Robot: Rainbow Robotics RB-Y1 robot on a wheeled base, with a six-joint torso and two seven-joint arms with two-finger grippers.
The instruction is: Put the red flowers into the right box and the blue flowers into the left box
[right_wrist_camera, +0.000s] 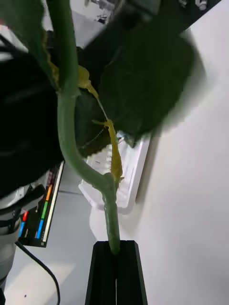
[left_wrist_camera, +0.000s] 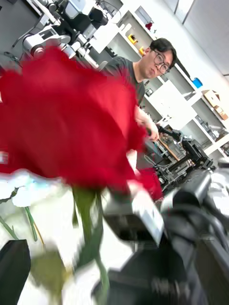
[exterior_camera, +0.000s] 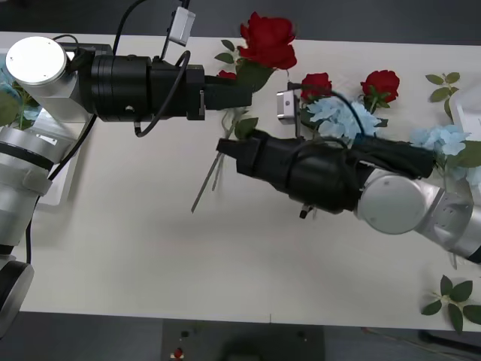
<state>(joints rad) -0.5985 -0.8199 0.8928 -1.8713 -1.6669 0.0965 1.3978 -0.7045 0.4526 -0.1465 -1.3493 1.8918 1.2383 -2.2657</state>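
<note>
Evidently a handover: the right gripper (exterior_camera: pixel 224 145), reaching left at mid-table, is clenched low on a red flower (exterior_camera: pixel 267 41) stem (bound for the right box (exterior_camera: pixel 472 113), I judge), while the left gripper (exterior_camera: pixel 244 86) beside its leaves looks spread apart.

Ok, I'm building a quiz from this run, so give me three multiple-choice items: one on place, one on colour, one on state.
1. The right hand is: A over the table's middle; B over the left box; C off the table.
2. Its fingers are: A blue; B white; C black.
3. The right hand is: A open; B shut on the red flower's stem; C shut on nothing.
Answers: A, the front view shows it mid-table; C, the wrist view shows black fingers; B, they pinch the green stem.
</note>
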